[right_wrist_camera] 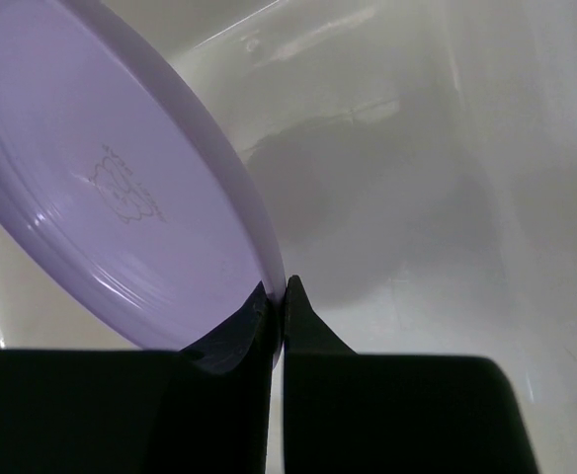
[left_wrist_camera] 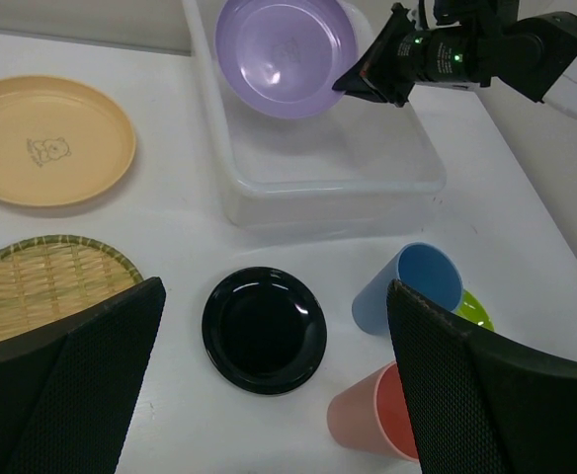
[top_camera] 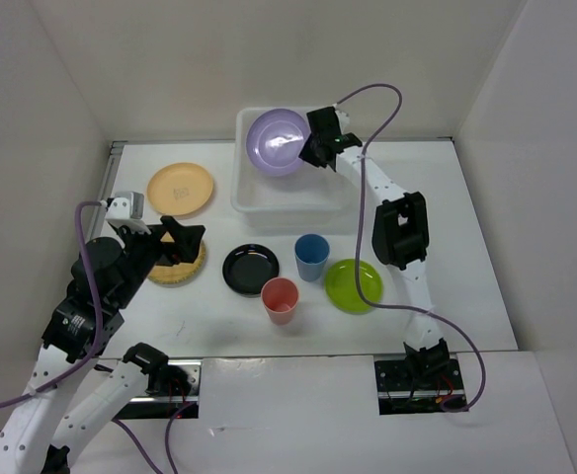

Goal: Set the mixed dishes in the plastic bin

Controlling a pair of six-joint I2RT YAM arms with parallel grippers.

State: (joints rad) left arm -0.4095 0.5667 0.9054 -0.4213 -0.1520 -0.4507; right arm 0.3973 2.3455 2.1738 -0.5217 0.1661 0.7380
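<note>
I am pinching the tilted lavender round plastic plate (top_camera: 277,141) by its rim, right fingers (right_wrist_camera: 289,311) fully closed, over the white translucent plastic bin (top_camera: 287,204). I judge the plate light, stiff and slick. The left fingers (top_camera: 180,239) are hanging wide open and empty above the bench (top_camera: 466,227).

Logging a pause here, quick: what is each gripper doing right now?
Left gripper: open, holding nothing.
Right gripper: closed on the lavender plate, over the plastic bin.
</note>
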